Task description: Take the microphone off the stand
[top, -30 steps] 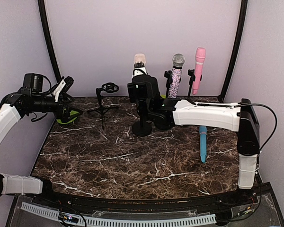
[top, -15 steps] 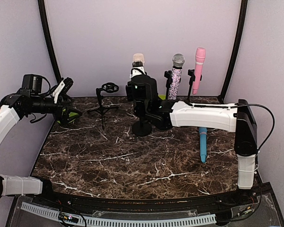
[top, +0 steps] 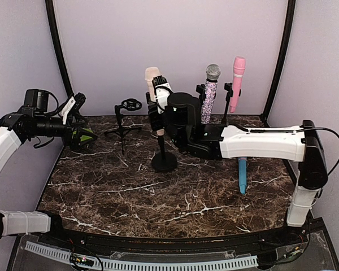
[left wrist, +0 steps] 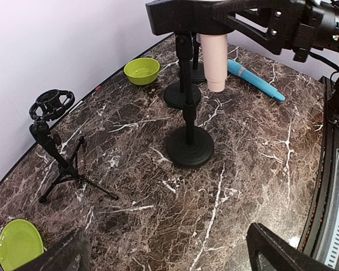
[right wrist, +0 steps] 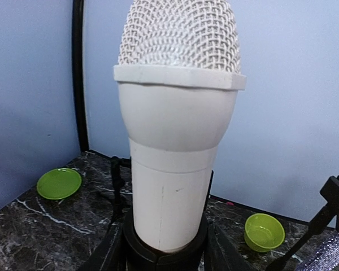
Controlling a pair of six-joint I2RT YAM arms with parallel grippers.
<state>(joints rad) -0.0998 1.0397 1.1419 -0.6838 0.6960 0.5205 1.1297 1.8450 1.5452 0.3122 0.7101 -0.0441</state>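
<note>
Gripping the cream microphone (top: 152, 79) with the right gripper (top: 160, 104), up in the clip of the round-base stand (top: 164, 162) at mid-table. Holding the left gripper (top: 82, 119) wide open at the left edge, near a green plate (left wrist: 18, 243). Crowding just behind: glitter microphone (top: 209, 99), pink microphone (top: 237, 79), green bowl (left wrist: 142, 70). Lying rightward, a blue microphone (top: 242, 172); standing leftward, a tripod stand (top: 124, 121).

- Near half of the marble table (top: 158, 197) lies open.
- A gap runs between the tripod stand (top: 123, 131) and the round-base stand (top: 164, 163).
- Glitter microphone (top: 208, 101), pink microphone (top: 236, 84) and the lying blue microphone (top: 242, 172) crowd the right side.
</note>
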